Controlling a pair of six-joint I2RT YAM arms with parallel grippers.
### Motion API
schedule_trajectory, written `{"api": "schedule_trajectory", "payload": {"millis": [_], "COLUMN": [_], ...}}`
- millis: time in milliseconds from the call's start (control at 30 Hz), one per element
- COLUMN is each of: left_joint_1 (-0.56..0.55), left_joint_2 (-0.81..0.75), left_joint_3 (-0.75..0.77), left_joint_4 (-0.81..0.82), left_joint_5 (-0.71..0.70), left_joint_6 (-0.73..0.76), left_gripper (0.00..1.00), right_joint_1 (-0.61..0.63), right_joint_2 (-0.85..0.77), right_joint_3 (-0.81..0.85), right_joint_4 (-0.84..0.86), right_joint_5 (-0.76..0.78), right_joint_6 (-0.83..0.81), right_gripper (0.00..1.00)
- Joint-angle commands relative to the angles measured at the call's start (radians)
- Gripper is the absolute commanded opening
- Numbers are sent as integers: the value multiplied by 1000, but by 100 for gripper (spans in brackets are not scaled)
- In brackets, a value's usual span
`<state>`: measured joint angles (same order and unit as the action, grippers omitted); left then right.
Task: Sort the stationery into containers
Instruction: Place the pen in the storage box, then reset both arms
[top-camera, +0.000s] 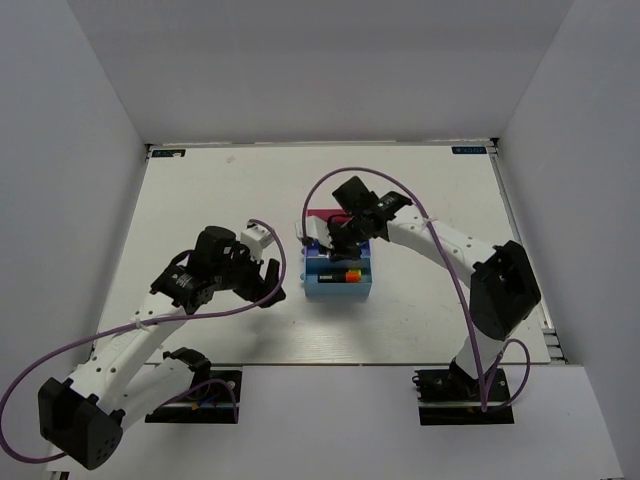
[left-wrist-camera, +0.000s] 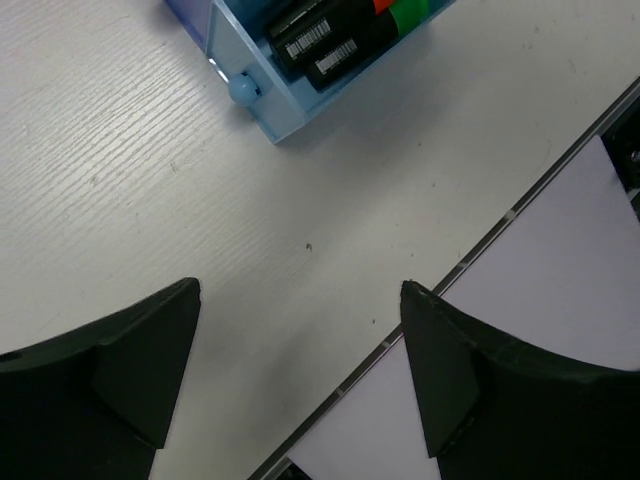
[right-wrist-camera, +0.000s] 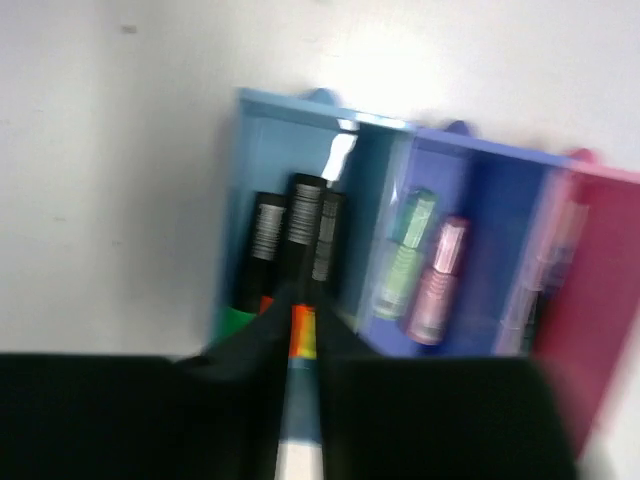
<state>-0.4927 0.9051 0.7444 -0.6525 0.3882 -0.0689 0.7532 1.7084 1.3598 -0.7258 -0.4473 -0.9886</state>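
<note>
A: What is the left claw doing?
B: The left gripper (left-wrist-camera: 300, 292) is spread wide over the bare table (left-wrist-camera: 130, 170), holding nothing, near the light blue tray (left-wrist-camera: 262, 115)
A: And the right one?
B: The right gripper (right-wrist-camera: 303, 312) hangs over the trays, fingers close together. It grips nothing. Three highlighters (right-wrist-camera: 268, 235) lie in the light blue tray; the mint-green stick (right-wrist-camera: 405, 255) and pink stick (right-wrist-camera: 440, 280) lie in the dark blue tray (right-wrist-camera: 500, 230)

Three trays (right-wrist-camera: 300, 108), three highlighters (right-wrist-camera: 268, 235), a few sticks (right-wrist-camera: 412, 250)
</note>
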Motion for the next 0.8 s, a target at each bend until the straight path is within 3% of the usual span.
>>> {"api": "schedule_trajectory", "payload": {"millis": [0,33,67,100,133,200,233,267,300,333,367,400,433,500,533,567,633,767], "left_joint_1": [22,25,31,39,48,55,75,80,88,101,111,126,146,180,198,213,227,238], "left_joint_2": [-17,-15,-11,-8,-3,-3,-2,2,6,9,11,8,11,6,3,-3,-5,0], "left_joint_3": [-19,-20,-20,-22,-22,-23,-25,-25,-25,-20,-17,-17,-10,-7,-2,4,15,42], "left_joint_4": [28,36,39,53,56,68,80,83,93,94,97,97,93,83,83,80,67,5], "left_joint_5": [-3,-2,0,0,-6,-11,-18,-25,-38,-72,-74,-80,-90,-92,-91,-83,-77,-101], "left_joint_6": [-6,-9,-14,-19,-26,-38,-45,-61,-71,-78,-104,-115,-141,-187,-198,-212,-223,-224], "left_gripper": [84,58,41,22,0,0,3,39,66,80,100,100,100,100,100,100,100,100], "right_joint_1": [3,3,-6,-9,-23,-35,-64,-77,-86,-106,-120,-135,-143,-160,-157,-160,-161,-169], "right_joint_2": [-10,14,28,43,109,172,234,293,321,319,292,230,193,24,-19,-156,-243,-424], "right_joint_3": [148,256,298,347,531,681,907,967,1011,1021,991,948,777,644,445,373,100,-97], "right_joint_4": [28,25,-3,-27,-167,-306,-446,-568,-611,-659,-665,-629,-606,-456,-420,-285,-192,-25], "right_joint_5": [127,244,304,501,550,636,663,679,688,693,685,679,618,608,611,572,545,604], "right_joint_6": [201,294,383,428,483,548,591,631,642,665,686,697,723,786,797,820,814,835], "right_gripper": [0,0,0,0,0,0,0,8,22,43,54,66,90,90,90,90,90,90]}}
